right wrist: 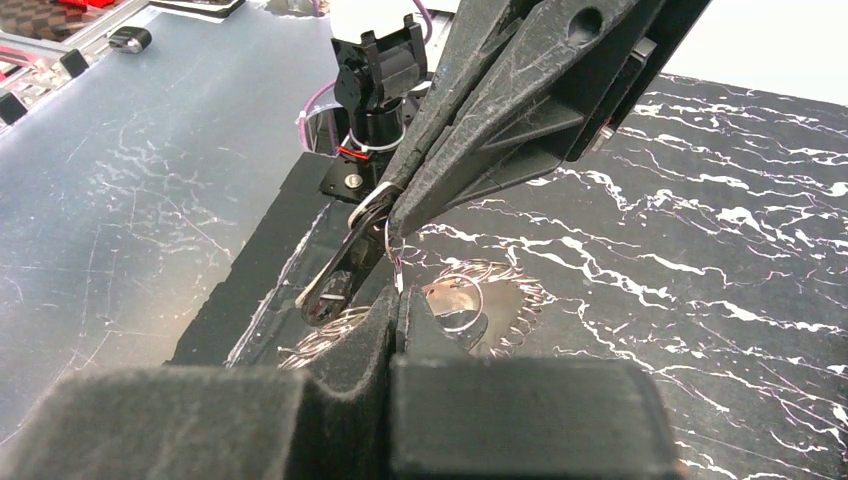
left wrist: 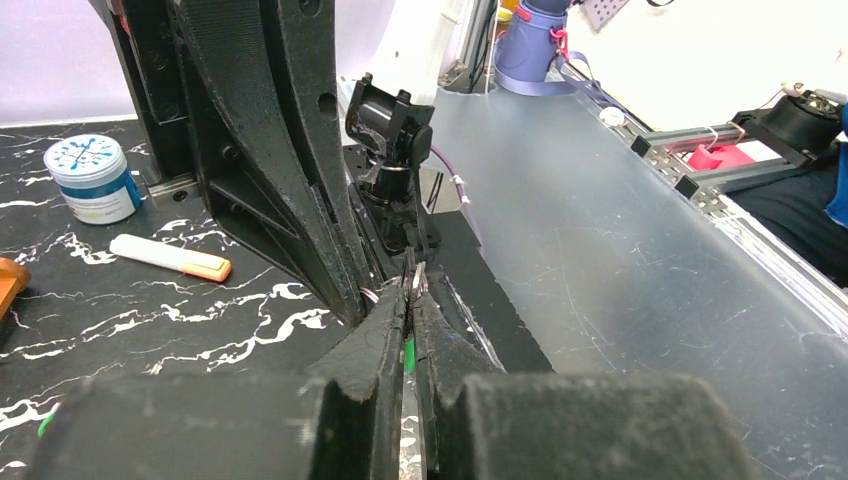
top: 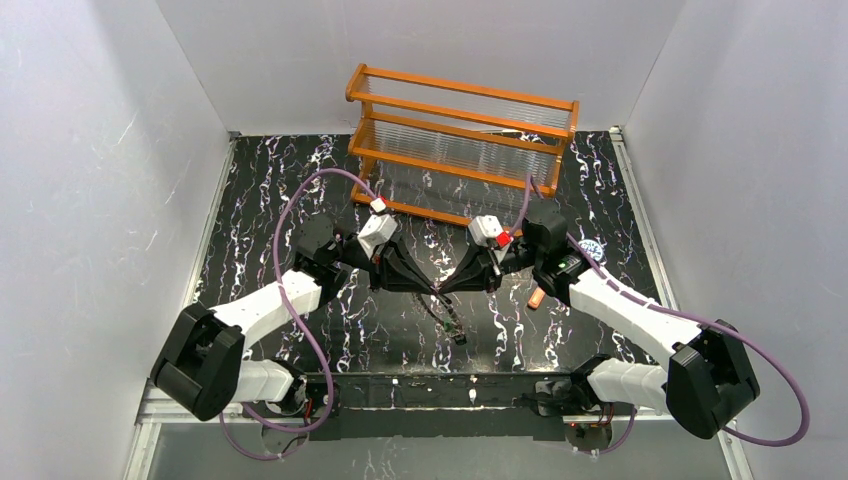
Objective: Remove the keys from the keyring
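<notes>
Both grippers meet tip to tip above the middle of the table. My left gripper (top: pixel 430 285) (left wrist: pixel 412 292) is shut, with a green piece of the bunch below showing through the gap between its fingers and a silvery bit sticking out at the tips. In the right wrist view it comes in from above, and a silvery blade (right wrist: pixel 335 272) hangs from its tip. My right gripper (top: pixel 450 287) (right wrist: pixel 398 295) is shut on a thin wire loop (right wrist: pixel 392 245). The toothed keyring (right wrist: pixel 520 300) shows just beyond its fingertips. A dark bunch (top: pixel 452 322) dangles below the two tips.
An orange shelf with clear ribbed panels stands at the back. A blue-white lidded jar (top: pixel 590 250) (left wrist: pixel 93 178) lies just behind my right arm and a white marker with an orange cap (top: pixel 536 297) (left wrist: pixel 170 258) just in front of it. White walls enclose the table.
</notes>
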`<state>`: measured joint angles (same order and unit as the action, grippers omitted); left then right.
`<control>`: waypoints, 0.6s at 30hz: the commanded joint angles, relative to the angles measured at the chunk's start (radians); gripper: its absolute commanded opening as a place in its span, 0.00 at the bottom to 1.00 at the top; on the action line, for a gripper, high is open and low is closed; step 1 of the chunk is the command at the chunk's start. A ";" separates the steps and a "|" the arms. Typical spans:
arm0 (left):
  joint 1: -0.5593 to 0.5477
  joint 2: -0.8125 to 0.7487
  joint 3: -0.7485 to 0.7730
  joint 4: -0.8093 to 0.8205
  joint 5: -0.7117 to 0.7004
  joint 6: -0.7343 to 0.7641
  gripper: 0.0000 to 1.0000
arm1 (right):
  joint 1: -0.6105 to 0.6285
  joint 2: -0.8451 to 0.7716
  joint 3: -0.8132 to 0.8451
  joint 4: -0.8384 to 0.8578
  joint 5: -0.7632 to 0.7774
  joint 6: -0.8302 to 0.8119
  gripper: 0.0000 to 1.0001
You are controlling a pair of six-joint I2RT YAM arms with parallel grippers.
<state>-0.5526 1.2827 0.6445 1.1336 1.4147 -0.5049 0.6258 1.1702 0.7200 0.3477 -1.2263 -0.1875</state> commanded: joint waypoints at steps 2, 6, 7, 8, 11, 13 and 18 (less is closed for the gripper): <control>0.013 -0.057 0.005 0.037 0.032 0.010 0.00 | -0.029 -0.006 0.032 -0.071 0.024 -0.025 0.01; 0.022 -0.100 -0.013 0.032 -0.152 -0.007 0.00 | -0.030 -0.002 0.027 -0.089 0.030 -0.039 0.01; 0.022 -0.118 -0.030 0.032 -0.204 -0.005 0.00 | -0.029 -0.001 0.026 -0.089 0.028 -0.040 0.01; 0.022 -0.139 -0.048 0.032 -0.240 0.001 0.00 | -0.030 0.000 0.026 -0.088 0.027 -0.039 0.01; 0.022 -0.202 -0.102 0.031 -0.343 0.002 0.00 | -0.029 -0.003 0.023 -0.076 0.026 -0.028 0.01; 0.020 -0.226 -0.130 0.030 -0.394 -0.018 0.00 | -0.031 -0.004 0.017 -0.053 0.026 -0.007 0.01; 0.015 -0.241 -0.179 0.045 -0.451 -0.082 0.00 | -0.030 0.003 0.010 -0.027 0.045 0.025 0.01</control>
<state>-0.5499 1.0973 0.4755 1.0931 1.0534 -0.5251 0.6159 1.1706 0.7315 0.3492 -1.1831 -0.1890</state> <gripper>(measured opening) 0.029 0.031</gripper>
